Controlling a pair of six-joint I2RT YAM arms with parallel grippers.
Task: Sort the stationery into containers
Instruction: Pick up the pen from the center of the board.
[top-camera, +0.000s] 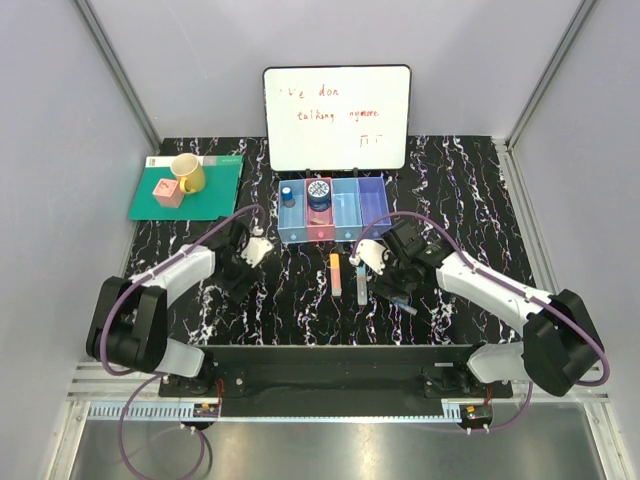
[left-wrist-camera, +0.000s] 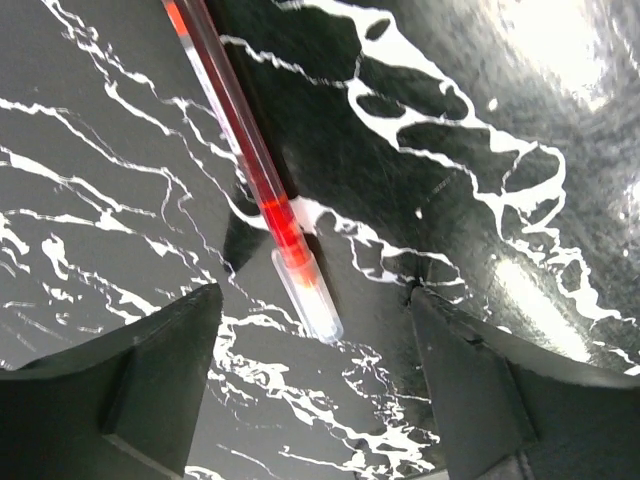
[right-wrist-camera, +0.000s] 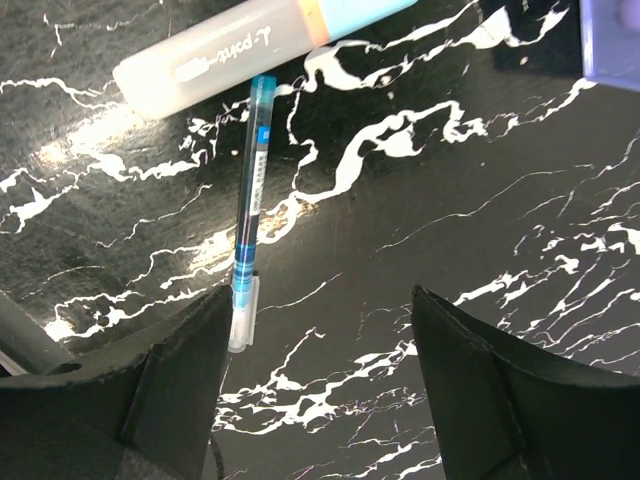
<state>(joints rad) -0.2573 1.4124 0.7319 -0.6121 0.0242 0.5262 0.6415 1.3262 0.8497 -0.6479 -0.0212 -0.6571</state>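
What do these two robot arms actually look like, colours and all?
The left arm and the right arm look alike: smooth white tube-like segments joined by chunky, rounded black joints. A thin purple cable loops along each one. The fingers are matte black, broad and wedge-shaped. No readable markings show on either arm.

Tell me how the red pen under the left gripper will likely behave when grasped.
The red pen looks slim, round and glossy, so it may roll on the smooth table if nudged sideways. It lies straight, so it is probably stiff and light. Only its clear end shows between the fingers of the open left gripper; gripped there, it could pivot.
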